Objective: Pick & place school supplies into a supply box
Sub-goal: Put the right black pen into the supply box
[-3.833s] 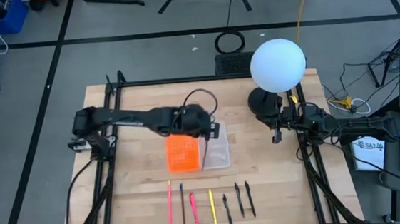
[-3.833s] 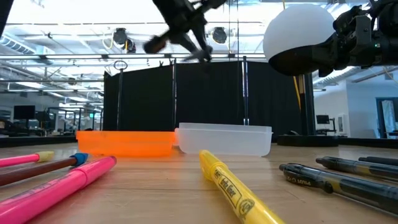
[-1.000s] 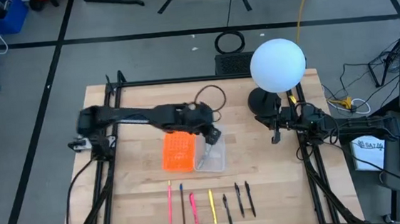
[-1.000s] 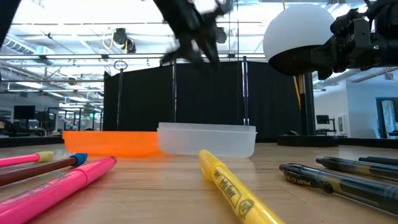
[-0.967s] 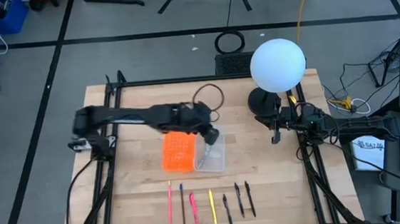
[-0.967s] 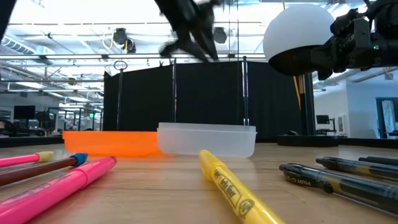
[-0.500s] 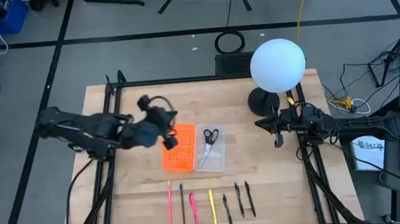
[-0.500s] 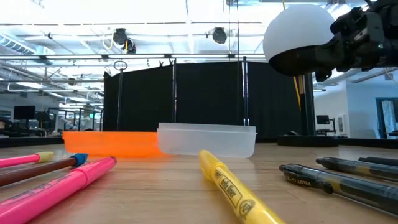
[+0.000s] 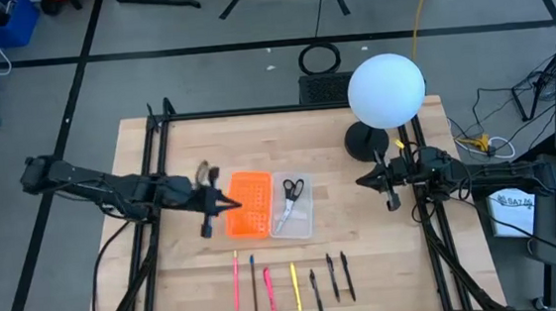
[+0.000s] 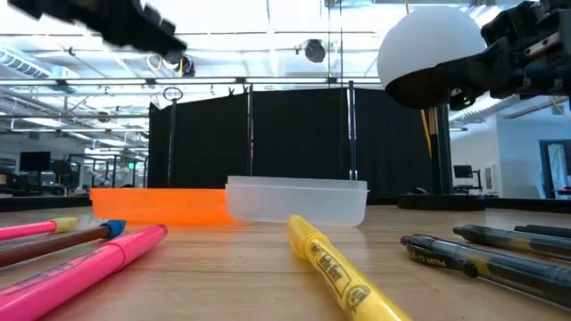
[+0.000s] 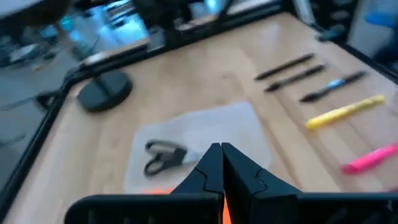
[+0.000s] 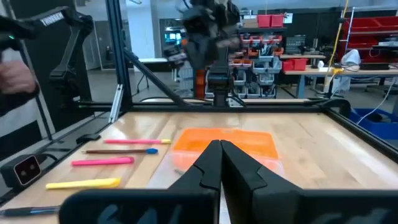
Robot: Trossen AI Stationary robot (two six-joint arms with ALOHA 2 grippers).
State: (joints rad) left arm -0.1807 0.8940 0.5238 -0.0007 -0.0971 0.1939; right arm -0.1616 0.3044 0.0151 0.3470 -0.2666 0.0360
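The black-handled scissors (image 9: pixel 291 196) lie flat inside the clear supply box (image 9: pixel 305 221), and they also show in the left wrist view (image 11: pixel 163 155). Several pens lie in a row by the near edge: pink (image 9: pixel 236 281), brown (image 9: pixel 253 285), yellow (image 9: pixel 294 285) and black (image 9: pixel 332 275). My left gripper (image 9: pixel 224 203) is shut and hovers at the left edge of the orange perforated piece (image 9: pixel 248 217). My right gripper (image 9: pixel 379 180) is shut and waits at the table's right side.
A white globe lamp (image 9: pixel 385 89) on a black base (image 9: pixel 366 141) stands at the far right of the table. Black frame rails (image 9: pixel 155 165) run along both sides. Bare wood lies between the box and the pen row (image 10: pixel 330 267).
My left gripper has drawn back from above the supply box toward the table's left, to the orange piece's left edge, and has stayed at about the same height. With the arm gone, the scissors show lying in the box. My right gripper has shifted slightly toward the near edge.
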